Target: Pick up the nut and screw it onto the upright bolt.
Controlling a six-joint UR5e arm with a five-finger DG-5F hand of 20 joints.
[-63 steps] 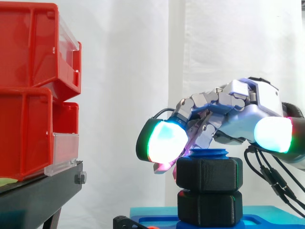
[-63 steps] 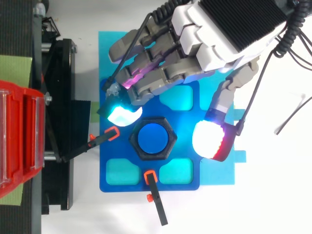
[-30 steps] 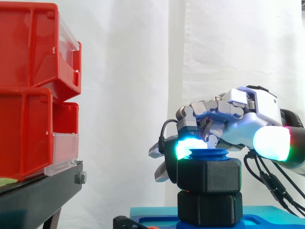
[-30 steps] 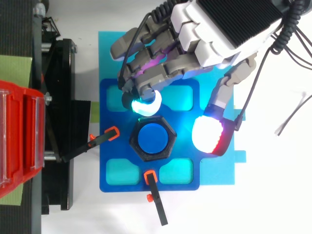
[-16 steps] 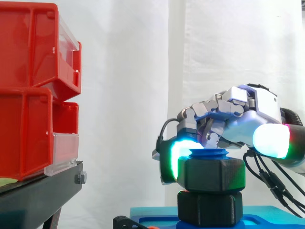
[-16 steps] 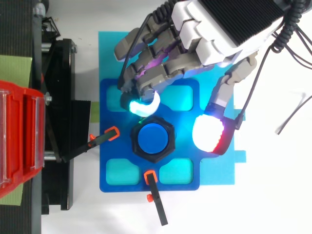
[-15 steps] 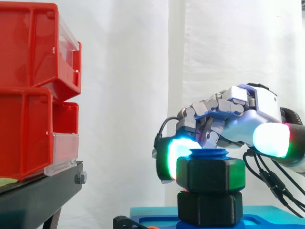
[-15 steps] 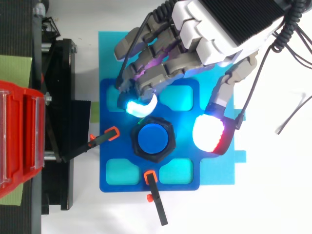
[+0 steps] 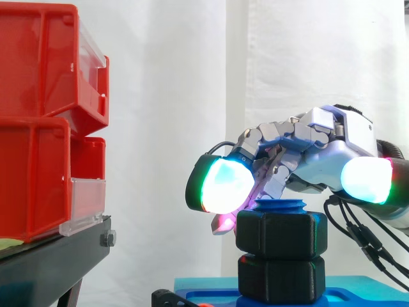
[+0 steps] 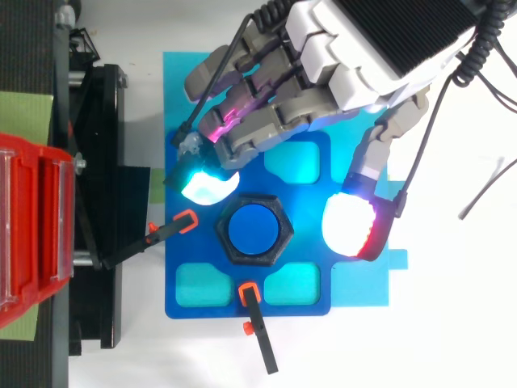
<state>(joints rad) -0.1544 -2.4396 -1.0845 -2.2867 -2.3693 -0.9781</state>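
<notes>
A black hexagonal nut (image 9: 281, 233) sits threaded on the upright blue bolt (image 9: 280, 205), above a second black hexagonal block (image 9: 278, 279) at the bolt's foot. From above, the nut (image 10: 252, 229) rings the blue bolt top (image 10: 251, 229). My hand (image 10: 355, 48) reaches in from the upper right and hovers over the nut, open. One green-cyan fingertip (image 9: 220, 185) hangs just left of the nut, clear of it. The thumb's white-red pad (image 10: 349, 226) stands off the nut's right side. Nothing is held.
The bolt stands on a blue plate (image 10: 307, 303) with cyan pockets, on a cyan mat (image 10: 359, 287). Two orange-tipped black clamps (image 10: 184, 221) (image 10: 250, 297) hold the plate. Red bins (image 9: 45, 121) on a black stand (image 10: 97, 202) are at the left.
The glowing fingertip that pressed against the nut's left side has swung outward and lifted off it. The nut has turned a little on the bolt.
</notes>
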